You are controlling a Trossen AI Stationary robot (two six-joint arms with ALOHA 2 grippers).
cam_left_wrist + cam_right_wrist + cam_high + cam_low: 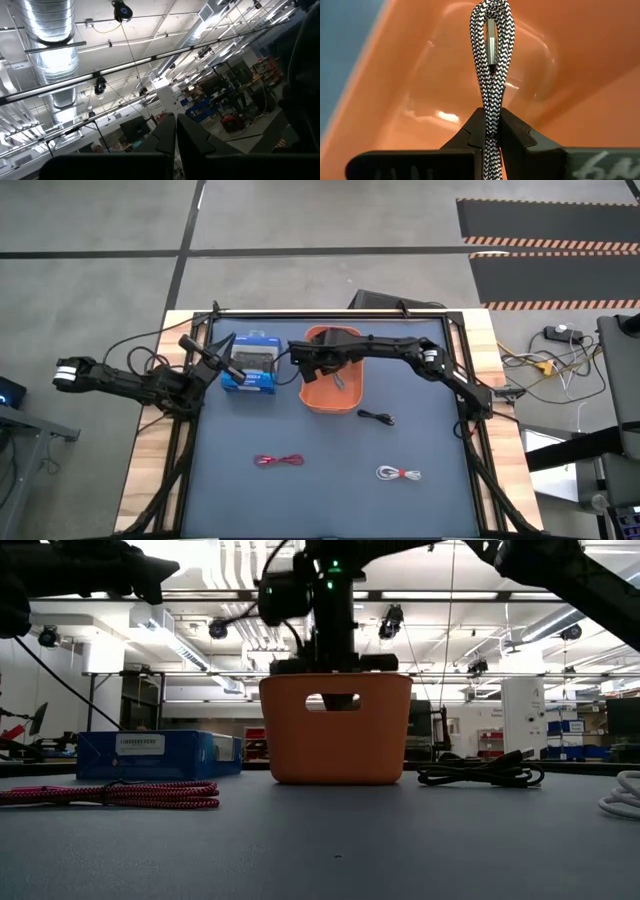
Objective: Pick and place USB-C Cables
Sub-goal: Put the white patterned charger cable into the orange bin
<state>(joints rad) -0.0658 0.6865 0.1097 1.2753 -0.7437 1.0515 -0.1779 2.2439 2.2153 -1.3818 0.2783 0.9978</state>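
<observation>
Two dark fingers of the right gripper (491, 131) sit closest to the wrist camera, pressed together on a grey cable bundle with a black-and-white woven cover (491, 65). That bundle hangs as a long loop with a shiny metal plug on it, and it is inside the orange plastic bin (580, 60), just off the shiny orange bottom. From above, the right gripper (327, 360) reaches into the orange bin (333, 400) near the back middle of the dark blue-grey table mat (330, 490). Just beside the bin lies the small black coiled cable (376, 418), flat on the mat. Nearer the front lie the red coiled cable (277, 461) and, well apart from it, the white coiled cable with a red tie (398, 474). Seen from table height, the red cable (110, 793) is closest, the black cable (480, 774) lies near the bin (336, 730), and a bit of the white one (625, 792) shows at the edge. Next to the bin, on its other side, is the blue-and-black box (250, 366). The left gripper (218, 352) waits by that box, up off the table, with its fingers (162, 137) close together, holding nothing, pointing at the ceiling.
</observation>
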